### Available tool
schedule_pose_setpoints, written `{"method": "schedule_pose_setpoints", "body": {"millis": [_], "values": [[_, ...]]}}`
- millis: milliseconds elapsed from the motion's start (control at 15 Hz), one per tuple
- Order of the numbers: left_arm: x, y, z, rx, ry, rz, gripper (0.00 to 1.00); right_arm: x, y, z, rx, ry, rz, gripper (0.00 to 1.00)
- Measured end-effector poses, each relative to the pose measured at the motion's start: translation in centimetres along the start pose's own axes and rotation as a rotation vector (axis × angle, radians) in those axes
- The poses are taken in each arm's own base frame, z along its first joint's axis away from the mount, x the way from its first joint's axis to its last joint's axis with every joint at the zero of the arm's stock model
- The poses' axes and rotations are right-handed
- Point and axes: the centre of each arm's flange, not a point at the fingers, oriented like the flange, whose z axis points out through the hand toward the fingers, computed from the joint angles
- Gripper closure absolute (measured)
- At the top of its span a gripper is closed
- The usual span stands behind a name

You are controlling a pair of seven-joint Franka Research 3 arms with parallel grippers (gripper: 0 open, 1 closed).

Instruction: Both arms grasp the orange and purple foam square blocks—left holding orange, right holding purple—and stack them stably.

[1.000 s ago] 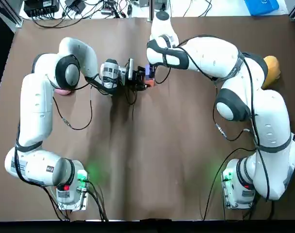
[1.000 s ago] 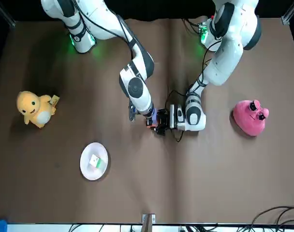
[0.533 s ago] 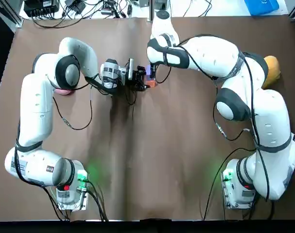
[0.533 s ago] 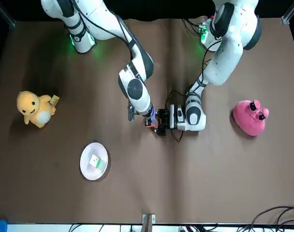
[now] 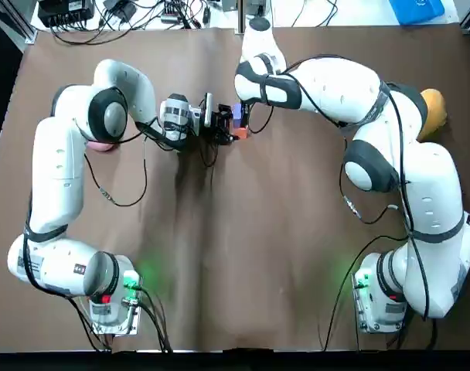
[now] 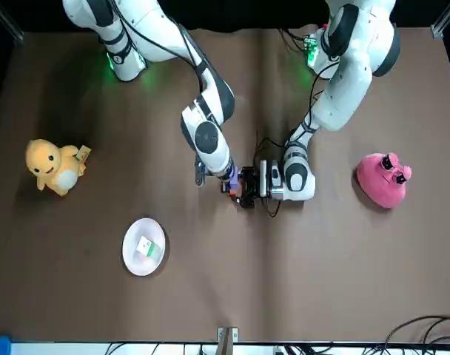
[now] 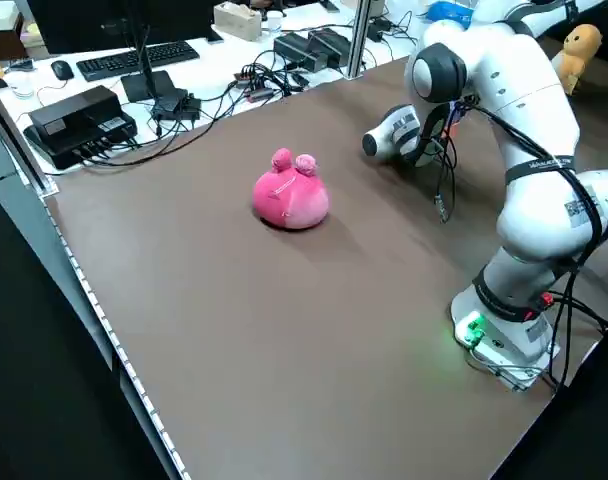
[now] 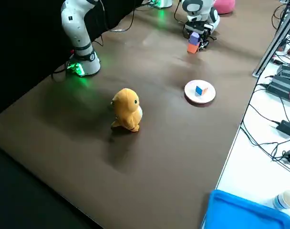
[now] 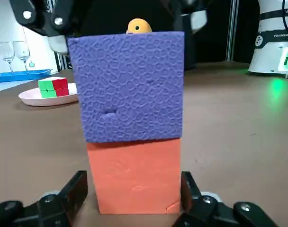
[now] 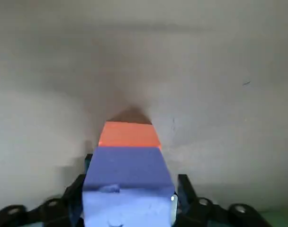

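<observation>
The purple foam block (image 9: 130,85) sits squarely on the orange foam block (image 9: 134,175), and the stack (image 8: 192,43) rests on the brown table. My left gripper (image 5: 229,128) lies low and horizontal, its fingers (image 9: 77,191) flanking the orange block's sides and shut on it. From the far side my right gripper (image 5: 239,116) reaches in and is shut on the purple block (image 10: 127,187), with the orange block (image 10: 130,135) showing beyond it. The two grippers meet at the stack (image 6: 229,183) at the table's far middle.
A pink plush (image 5: 101,144) lies behind my left arm's elbow. A yellow duck toy (image 6: 53,166) stands on my right side. A white plate (image 6: 132,255) with a small cube sits toward the table's far edge. A blue tray (image 8: 250,212) lies off the table.
The right gripper has shifted slightly, bringing the purple block to sit directly over the orange one. The left gripper has stayed in place.
</observation>
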Motion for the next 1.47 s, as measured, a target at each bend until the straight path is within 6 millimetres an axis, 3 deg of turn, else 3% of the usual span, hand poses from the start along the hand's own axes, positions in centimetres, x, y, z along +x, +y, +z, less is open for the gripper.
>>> {"method": "schedule_pose_setpoints", "body": {"millis": [67,133,1467], "values": [[0.00,-0.01,-0.01,0.000,0.000,0.000,0.11,0.04,0.00,0.06,-0.001,0.001,0.000,0.03],[0.00,-0.02,-0.02,0.000,0.000,0.000,0.11,0.05,0.00,0.06,-0.001,0.001,0.000,0.01],[-0.16,-0.49,-0.80,0.015,-0.001,-0.009,0.07,0.19,-0.18,-0.66,-0.016,0.014,0.002,0.00]]}}
